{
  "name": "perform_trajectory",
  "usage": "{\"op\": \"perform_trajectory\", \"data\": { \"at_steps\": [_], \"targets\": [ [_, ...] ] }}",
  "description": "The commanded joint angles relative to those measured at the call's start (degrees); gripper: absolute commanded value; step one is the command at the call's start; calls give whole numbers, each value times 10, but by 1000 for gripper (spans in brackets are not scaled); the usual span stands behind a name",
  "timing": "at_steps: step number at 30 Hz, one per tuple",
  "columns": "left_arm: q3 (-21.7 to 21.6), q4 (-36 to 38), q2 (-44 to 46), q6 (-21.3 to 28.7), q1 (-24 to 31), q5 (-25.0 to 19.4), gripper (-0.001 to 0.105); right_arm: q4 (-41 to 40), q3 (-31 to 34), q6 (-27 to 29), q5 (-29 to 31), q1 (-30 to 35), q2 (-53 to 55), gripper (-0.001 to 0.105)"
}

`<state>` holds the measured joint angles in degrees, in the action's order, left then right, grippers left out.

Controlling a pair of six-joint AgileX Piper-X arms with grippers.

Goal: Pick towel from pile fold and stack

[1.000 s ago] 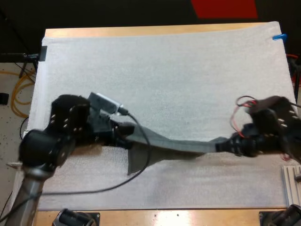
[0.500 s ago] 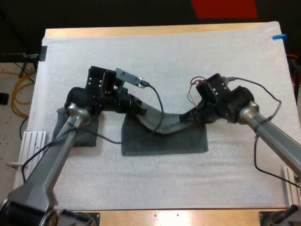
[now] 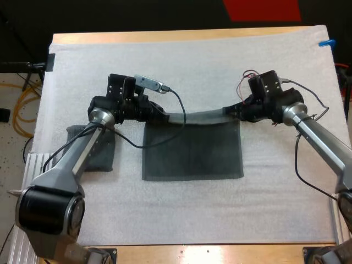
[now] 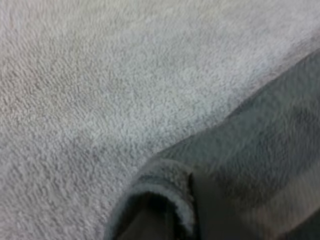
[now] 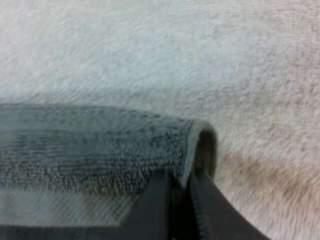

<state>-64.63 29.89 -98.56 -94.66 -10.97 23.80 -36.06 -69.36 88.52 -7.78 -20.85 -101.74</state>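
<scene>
A dark grey-green towel (image 3: 192,149) lies spread as a rectangle in the middle of the white mat (image 3: 220,66). Its far edge is lifted and sags a little between my two grippers. My left gripper (image 3: 164,116) is shut on the far left corner, and the folded corner of the towel (image 4: 170,185) shows close up in the left wrist view. At the far right corner my right gripper (image 3: 234,111) pinches the rolled towel edge (image 5: 100,145); its black fingers (image 5: 159,205) press on the edge from both sides. A second dark towel (image 3: 92,149) lies at the mat's left side, partly under my left arm.
Bare mat stretches beyond the grippers toward the table's far edge and in front of the spread towel. Metal rails sit off the mat at the lower left (image 3: 34,165) and at the lower right (image 3: 341,212).
Both grippers have carried the towel's edge away from me and slightly toward each other. The towel, held up and hanging between the grippers before, now lies flat and stretched wide.
</scene>
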Motion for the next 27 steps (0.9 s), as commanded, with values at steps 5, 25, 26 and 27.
{"op": "perform_trajectory", "data": {
  "at_steps": [5, 25, 26, 27],
  "targets": [
    [0, -41, 0, 7, 17, 0, 0, 37, 0, -10, -80, 26, -22, 8],
    [-13, -64, 95, 12, 18, 0, 45, 78, -51, -21, -105, 29, 62, 59],
    [-13, -61, 105, 12, 18, 0, 45, 73, -51, -21, -104, 29, 68, 59],
    [-13, -52, 122, 12, 18, 0, 45, 62, -51, -18, -104, 29, 82, 59]
  ]
}}
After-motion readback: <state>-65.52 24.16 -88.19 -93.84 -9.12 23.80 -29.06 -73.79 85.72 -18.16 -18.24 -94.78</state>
